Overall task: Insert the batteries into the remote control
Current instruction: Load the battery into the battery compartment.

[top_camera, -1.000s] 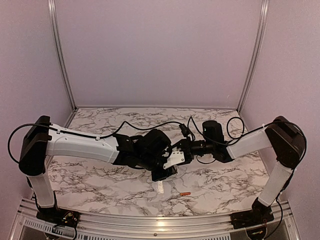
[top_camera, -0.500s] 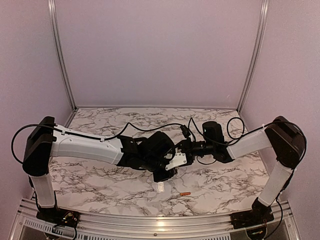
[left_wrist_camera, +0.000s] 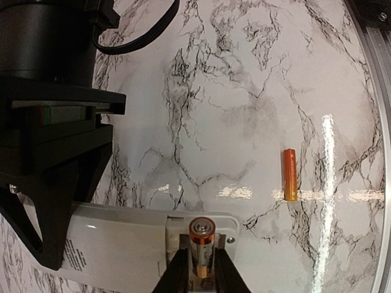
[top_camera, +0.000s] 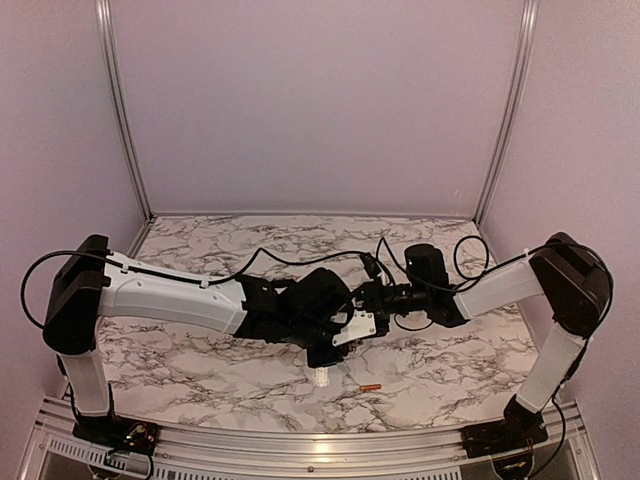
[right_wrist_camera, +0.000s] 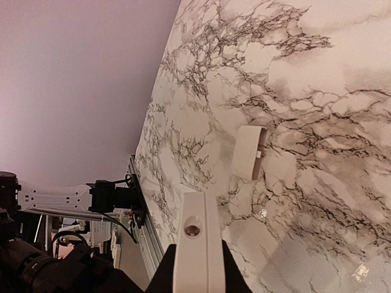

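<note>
One battery (left_wrist_camera: 202, 235) sits in the remote control (left_wrist_camera: 122, 244), above the worktop (left_wrist_camera: 244, 91). The other battery (left_wrist_camera: 289, 174) lies on the worktop, right of the cover (top_camera: 322, 378)

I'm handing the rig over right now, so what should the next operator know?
Right gripper: shut on the remote control, held above the table, bay open.
Left gripper: fingers flank the first battery in the bay; gripping or released, unclear.
Orange battery and the battery cover lie on the table.
Done: cover off, first battery at the bay.
Left: confirm it is seated, load the orange battery, refit the cover.
</note>
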`<state>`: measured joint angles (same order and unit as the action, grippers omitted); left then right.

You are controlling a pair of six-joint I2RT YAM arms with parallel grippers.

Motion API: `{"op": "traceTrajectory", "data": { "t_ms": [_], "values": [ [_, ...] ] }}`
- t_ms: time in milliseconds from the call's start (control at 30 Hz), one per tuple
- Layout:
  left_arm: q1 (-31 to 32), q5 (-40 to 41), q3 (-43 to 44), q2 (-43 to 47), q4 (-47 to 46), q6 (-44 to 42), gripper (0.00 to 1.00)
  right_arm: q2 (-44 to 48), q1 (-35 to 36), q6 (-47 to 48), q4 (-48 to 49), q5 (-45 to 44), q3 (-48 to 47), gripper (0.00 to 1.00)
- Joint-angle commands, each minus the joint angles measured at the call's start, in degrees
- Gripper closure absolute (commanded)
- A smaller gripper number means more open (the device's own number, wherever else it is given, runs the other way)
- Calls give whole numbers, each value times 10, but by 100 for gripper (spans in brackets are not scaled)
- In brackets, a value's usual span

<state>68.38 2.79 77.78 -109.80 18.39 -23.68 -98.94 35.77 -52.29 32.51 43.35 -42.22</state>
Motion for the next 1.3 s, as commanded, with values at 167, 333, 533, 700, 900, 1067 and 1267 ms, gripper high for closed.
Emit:
{"op": "traceTrajectory", "data": {
  "t_ms": [167, 333, 533, 700, 900, 1067, 1267],
  "values": [
    [-12, 44, -36, -20, 119, 10, 82, 45, 9, -74, 88, 76, -23, 100],
    [-14, 43, -40, -2, 104, 11, 80, 40, 9, -68, 82, 72, -22, 100],
    [-15, 48, -78, 62, 31, 19, 67, 35, 8, -63, 81, 64, -21, 100],
    [-23, 48, -98, 111, -10, 42, 56, 35, 2, -61, 81, 59, -18, 100],
    [-42, 52, -114, 165, -35, 102, 43, 35, -6, -60, 82, 56, -14, 100],
    [-90, 52, -178, 221, -119, 293, 6, 36, -9, -56, 81, 50, -12, 100],
    [-139, -152, -252, 221, -243, 508, 1, 35, -11, -52, 81, 31, -7, 100]
  ]
}}
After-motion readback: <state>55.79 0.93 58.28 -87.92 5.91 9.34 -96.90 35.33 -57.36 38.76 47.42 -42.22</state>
